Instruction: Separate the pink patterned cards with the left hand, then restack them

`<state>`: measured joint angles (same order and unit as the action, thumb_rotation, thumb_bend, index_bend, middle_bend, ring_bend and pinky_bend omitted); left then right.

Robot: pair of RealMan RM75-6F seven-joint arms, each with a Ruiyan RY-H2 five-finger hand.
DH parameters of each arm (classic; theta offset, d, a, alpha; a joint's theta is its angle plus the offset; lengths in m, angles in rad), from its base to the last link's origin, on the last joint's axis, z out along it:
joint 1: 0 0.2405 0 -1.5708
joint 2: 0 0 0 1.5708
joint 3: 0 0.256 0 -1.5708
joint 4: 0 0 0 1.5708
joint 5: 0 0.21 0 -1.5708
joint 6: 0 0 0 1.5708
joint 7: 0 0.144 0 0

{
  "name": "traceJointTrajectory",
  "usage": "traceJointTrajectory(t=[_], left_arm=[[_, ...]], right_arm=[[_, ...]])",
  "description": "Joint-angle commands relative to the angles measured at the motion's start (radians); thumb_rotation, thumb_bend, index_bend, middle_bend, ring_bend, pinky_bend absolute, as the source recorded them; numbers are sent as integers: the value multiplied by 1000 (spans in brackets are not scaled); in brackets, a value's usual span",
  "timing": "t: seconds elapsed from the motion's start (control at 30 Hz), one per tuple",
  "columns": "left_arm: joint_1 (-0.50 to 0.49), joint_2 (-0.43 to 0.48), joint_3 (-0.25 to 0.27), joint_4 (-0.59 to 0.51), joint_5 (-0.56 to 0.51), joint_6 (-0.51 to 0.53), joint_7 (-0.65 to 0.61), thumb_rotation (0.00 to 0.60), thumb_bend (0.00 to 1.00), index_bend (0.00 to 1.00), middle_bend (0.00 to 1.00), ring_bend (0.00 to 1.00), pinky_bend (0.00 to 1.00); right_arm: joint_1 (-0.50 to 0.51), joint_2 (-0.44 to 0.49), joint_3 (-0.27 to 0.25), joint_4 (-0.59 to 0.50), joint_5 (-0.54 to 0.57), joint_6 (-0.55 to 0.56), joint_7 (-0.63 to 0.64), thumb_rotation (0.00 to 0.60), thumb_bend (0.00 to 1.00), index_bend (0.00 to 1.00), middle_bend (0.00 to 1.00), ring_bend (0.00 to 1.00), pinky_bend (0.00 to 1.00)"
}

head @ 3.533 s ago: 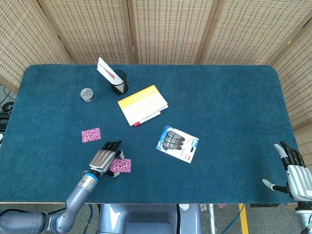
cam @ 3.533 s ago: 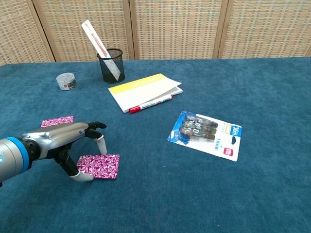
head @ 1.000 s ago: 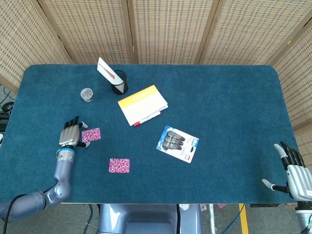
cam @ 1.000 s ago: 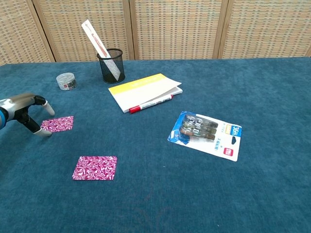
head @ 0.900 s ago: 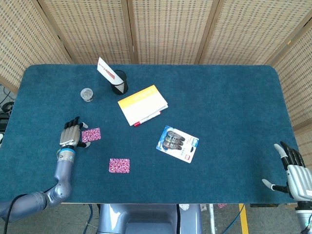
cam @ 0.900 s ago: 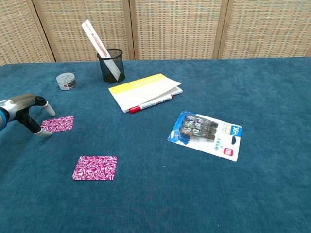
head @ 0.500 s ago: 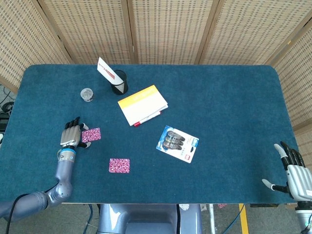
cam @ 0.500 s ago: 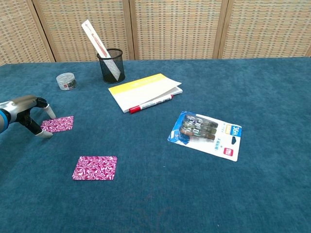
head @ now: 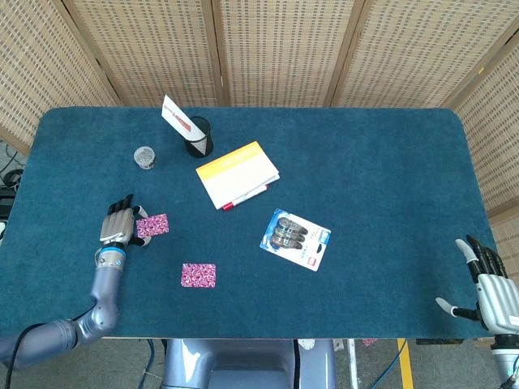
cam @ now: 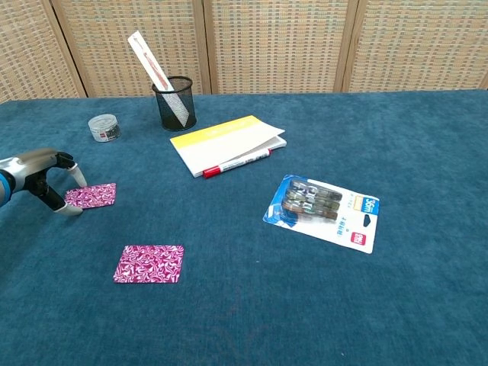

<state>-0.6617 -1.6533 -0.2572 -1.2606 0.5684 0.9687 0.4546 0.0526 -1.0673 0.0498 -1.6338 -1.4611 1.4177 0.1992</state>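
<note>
Closest to us, our right robot hand (head: 491,285) sits at the near right corner of the blue tabletop (head: 373,178), released, fingers spread and holding nothing. Next out is one pink patterned card (cam: 149,264) lying flat by itself, well apart from the other one. A bit further and to the left, our left robot hand (cam: 42,180) is arched over the left edge of the second pink patterned card (cam: 91,195), fingertips down at the card's edge; we can't tell if it's actually pinching it or just touching. Mid-table there's a blister pack (cam: 322,212), then a yellow notebook (cam: 227,142) with a red pen (cam: 236,162) along its near edge. Furthest back: a small round tin (cam: 103,127) and a black mesh cup (cam: 174,103) with a ruler (cam: 152,65) sticking out.
</note>
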Motion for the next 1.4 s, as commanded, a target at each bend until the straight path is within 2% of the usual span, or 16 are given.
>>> traceJointTrajectory(t=[0.03, 0.37, 0.83, 1.17, 1.4], left_arm=[[3, 12, -2, -19, 7, 7, -3, 600, 265, 456, 0, 0, 0], [12, 46, 9, -109, 47, 47, 2, 600, 260, 456, 0, 0, 0], [21, 61, 66, -332, 120, 143, 68, 600, 251, 456, 0, 0, 0], [36, 30, 156, -460, 211, 184, 113, 600, 242, 456, 0, 0, 0], [50, 3, 206, -472, 281, 203, 126, 600, 241, 456, 0, 0, 0]], right_arm=[[0, 0, 0, 0, 0, 0, 0, 600, 131, 0, 0, 0, 0], [0, 0, 0, -1, 0, 0, -2, 600, 131, 0, 0, 0, 0], [0, 0, 0, 0, 0, 0, -3, 600, 131, 0, 0, 0, 0], [0, 1, -1, 1, -1, 0, 0, 600, 131, 0, 0, 0, 0], [0, 1, -1, 2, -3, 0, 3, 600, 131, 0, 0, 0, 0]])
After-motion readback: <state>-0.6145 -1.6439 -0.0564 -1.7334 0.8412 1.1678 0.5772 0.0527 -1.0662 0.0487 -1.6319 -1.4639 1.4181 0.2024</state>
